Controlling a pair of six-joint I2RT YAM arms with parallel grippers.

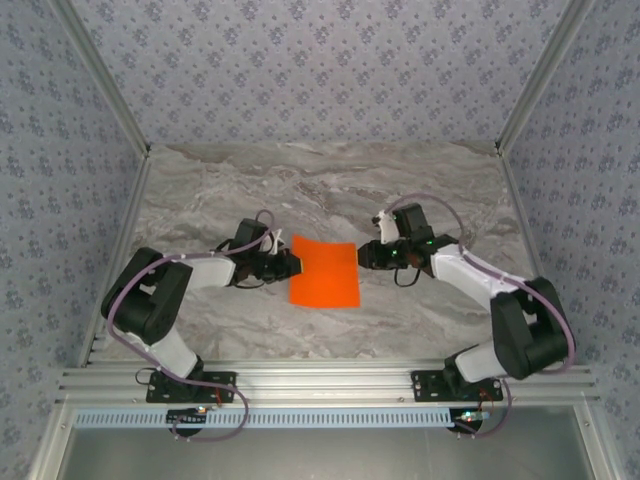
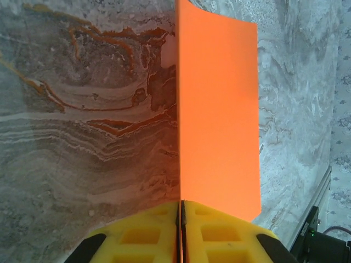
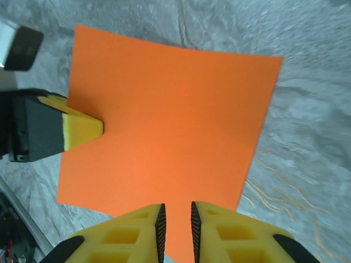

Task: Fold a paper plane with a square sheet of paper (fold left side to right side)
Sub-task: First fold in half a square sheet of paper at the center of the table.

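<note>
I'm seeing a grey, veined marble tabletop (image 1: 330, 180) with patterned wallpaper (image 1: 300, 60) around it. At its centre the left gripper (image 1: 297, 265) is pinching the smooth orange square sheet of paper (image 1: 324, 272) by its left edge. The right gripper (image 1: 361, 257) is hovering at the opposite edge, slightly parted.

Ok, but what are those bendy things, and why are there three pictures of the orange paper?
They are two robot arms bolted to a marble table. One picture looks down from above. The other two come from little cameras on each arm's wrist. A square sheet of orange paper lies between the arms. The left hand, with yellow fingers, pinches one edge of it. The right hand sits at the opposite edge with its fingers a little apart.
</note>
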